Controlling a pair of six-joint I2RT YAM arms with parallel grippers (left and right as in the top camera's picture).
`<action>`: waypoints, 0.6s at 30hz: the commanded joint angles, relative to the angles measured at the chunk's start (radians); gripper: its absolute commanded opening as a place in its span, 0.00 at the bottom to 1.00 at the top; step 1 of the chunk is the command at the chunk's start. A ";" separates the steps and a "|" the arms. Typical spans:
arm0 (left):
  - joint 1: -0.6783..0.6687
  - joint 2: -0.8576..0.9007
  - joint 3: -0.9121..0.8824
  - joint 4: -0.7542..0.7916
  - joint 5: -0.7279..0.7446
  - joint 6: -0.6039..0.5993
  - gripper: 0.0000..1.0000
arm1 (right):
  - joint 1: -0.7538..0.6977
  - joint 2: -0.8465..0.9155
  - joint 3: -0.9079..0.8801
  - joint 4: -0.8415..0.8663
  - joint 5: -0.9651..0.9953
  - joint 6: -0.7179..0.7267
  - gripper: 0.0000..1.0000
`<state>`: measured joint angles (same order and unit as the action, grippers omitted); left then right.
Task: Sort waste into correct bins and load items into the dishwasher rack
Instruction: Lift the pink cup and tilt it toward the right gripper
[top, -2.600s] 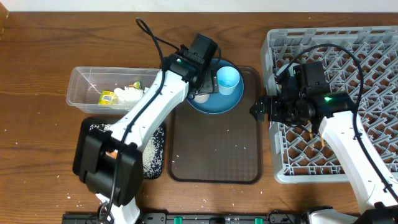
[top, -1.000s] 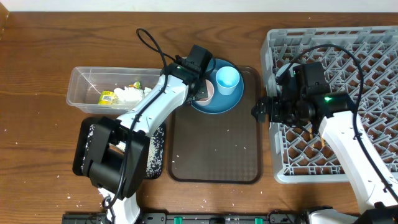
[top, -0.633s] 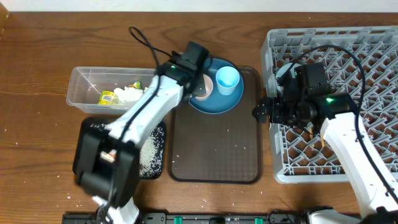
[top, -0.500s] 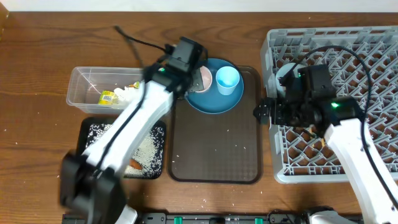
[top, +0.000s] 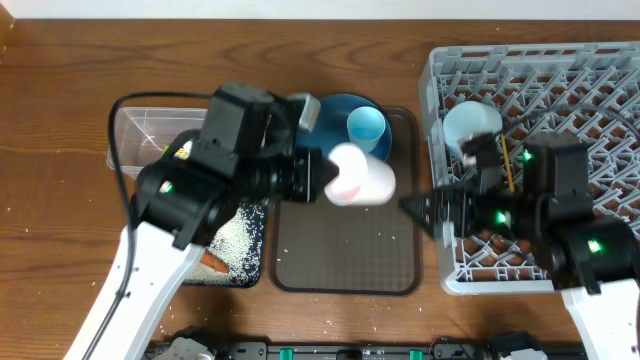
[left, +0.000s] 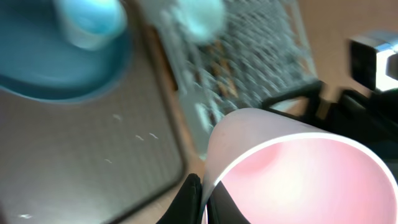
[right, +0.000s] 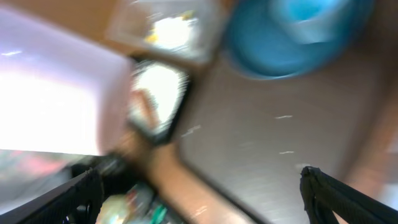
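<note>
Your left gripper (top: 325, 178) is clamped on the white cup with pink inside (top: 362, 180), held over the brown tray (top: 345, 250); your right gripper (top: 415, 210) has its fingers wide apart by the grey dishwasher rack (top: 590, 90).

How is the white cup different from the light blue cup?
The white cup lies sideways in the left pincer over the brown tray; the light blue cup stands upright on the dark blue plate. The white cup is pink inside; the light blue cup is blue. Both are round.
</note>
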<state>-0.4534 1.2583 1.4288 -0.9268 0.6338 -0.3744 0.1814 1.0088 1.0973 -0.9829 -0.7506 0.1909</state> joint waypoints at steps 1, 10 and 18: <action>0.003 -0.055 0.001 -0.026 0.208 0.095 0.06 | -0.006 -0.060 -0.001 -0.058 -0.311 -0.151 0.97; 0.002 -0.118 0.000 -0.085 0.279 0.116 0.06 | -0.004 -0.187 -0.001 -0.232 -0.270 -0.252 0.99; -0.086 -0.117 -0.021 -0.103 0.278 0.157 0.06 | -0.003 -0.207 -0.001 -0.229 -0.341 -0.269 0.99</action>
<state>-0.5056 1.1442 1.4193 -1.0451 0.8860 -0.2543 0.1814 0.8047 1.0973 -1.2110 -1.0222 -0.0395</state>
